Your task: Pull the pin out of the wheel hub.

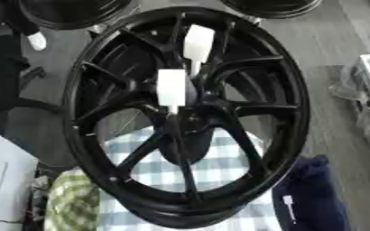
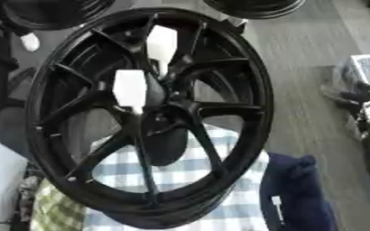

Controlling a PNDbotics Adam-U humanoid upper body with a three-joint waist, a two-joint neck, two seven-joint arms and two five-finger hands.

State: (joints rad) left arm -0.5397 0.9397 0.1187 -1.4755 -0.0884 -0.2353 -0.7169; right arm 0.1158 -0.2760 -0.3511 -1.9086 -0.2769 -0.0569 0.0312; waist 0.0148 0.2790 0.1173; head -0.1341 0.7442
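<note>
Pin point(image 1: 172, 88) sits w/ long axis upright in hub point(image 1: 190, 118), 2nd pin point(image 1: 197, 43) above; no hand in view, so its openness & nearer arm: can't tell.

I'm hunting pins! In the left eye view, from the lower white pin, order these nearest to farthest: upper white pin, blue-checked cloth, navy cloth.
No hand shows; measured from the lower white pin.
1. Upper white pin, just above right.
2. Blue-checked cloth, below.
3. Navy cloth, lower right.
</note>
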